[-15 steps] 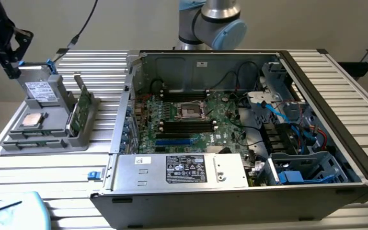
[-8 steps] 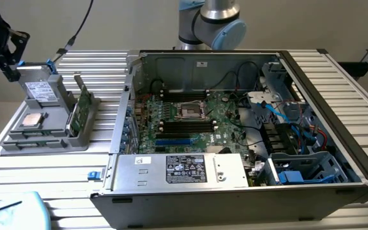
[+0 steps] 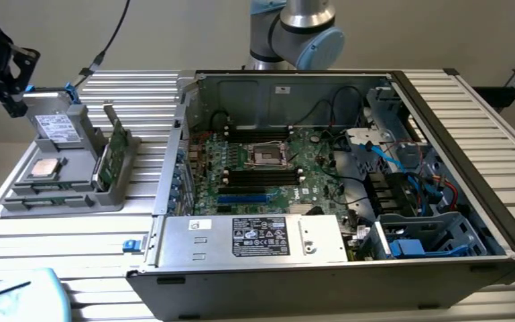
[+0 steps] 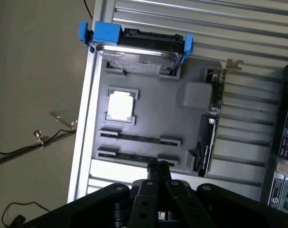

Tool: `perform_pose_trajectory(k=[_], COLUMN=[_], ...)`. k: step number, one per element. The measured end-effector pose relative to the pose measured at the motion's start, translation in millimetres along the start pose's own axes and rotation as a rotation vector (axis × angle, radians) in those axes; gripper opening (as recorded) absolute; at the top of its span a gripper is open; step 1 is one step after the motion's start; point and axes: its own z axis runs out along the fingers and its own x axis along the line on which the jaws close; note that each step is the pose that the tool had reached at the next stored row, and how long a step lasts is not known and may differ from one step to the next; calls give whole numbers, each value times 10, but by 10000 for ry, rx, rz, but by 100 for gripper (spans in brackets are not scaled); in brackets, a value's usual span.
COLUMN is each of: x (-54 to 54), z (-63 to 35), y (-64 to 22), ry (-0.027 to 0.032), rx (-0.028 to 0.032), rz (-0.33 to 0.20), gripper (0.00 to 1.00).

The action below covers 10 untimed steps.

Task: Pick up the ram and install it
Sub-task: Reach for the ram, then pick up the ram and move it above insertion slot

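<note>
Where it rests, the ram (image 4: 139, 137) looks thin, green.

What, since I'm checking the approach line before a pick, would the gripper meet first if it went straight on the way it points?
Most likely the ram standing on edge in the grey tray, right ahead of the shut gripper; the gap between them is hard to judge.

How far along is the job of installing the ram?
Done: nothing yet. The ram lies in its groove of the grey tray, a second stick beside it. In hand: the gripper, shut and empty, hangs above the tray. Left: lifting the ram and seating it in the black motherboard slots.
</note>
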Motion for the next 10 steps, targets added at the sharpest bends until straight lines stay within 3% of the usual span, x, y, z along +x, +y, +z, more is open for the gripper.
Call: perform_pose_trajectory(k=[10], x=[0], z=[0], y=[0], ry=[7], rx=[-2], rz=[4], gripper=[11])
